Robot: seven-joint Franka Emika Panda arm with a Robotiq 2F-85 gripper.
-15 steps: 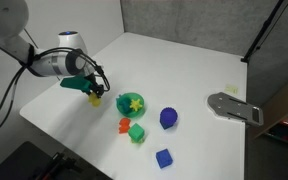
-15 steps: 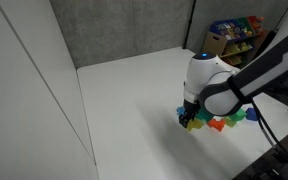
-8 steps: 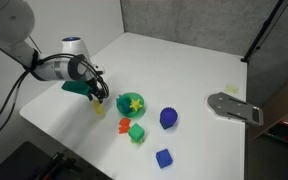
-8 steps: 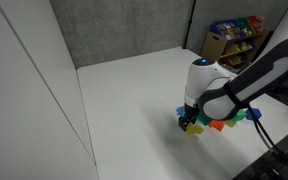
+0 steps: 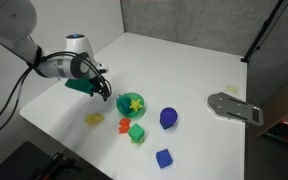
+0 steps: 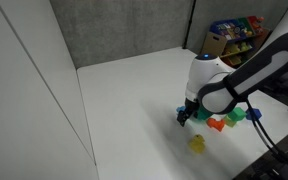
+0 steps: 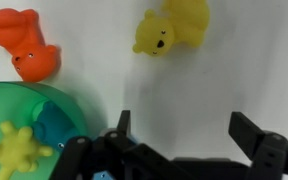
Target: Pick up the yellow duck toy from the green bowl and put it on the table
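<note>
The yellow duck toy (image 5: 94, 118) lies on the white table (image 5: 184, 70) to the left of the green bowl (image 5: 122, 107), apart from it. My gripper (image 5: 100, 90) hangs a little above the table, between duck and bowl, open and empty. In the wrist view the duck toy (image 7: 172, 28) lies on the table beyond my gripper (image 7: 184, 128), whose fingers stand wide apart over bare white surface. The green bowl (image 7: 24, 105) sits at lower left and holds a spiky yellow piece (image 7: 19, 150). The duck toy (image 6: 197, 144) also shows below my gripper (image 6: 187, 116).
An orange toy (image 5: 125, 124), a green cube (image 5: 137, 132), a dark blue ball (image 5: 169, 118) and a blue cube (image 5: 163, 157) lie near the bowl. A grey flat object (image 5: 234, 107) rests at the right edge. The orange toy (image 7: 24, 45) lies near the bowl's rim.
My gripper went from shut on the duck to open. The duck dropped onto the table and lies free. The gripper moved slightly sideways.
</note>
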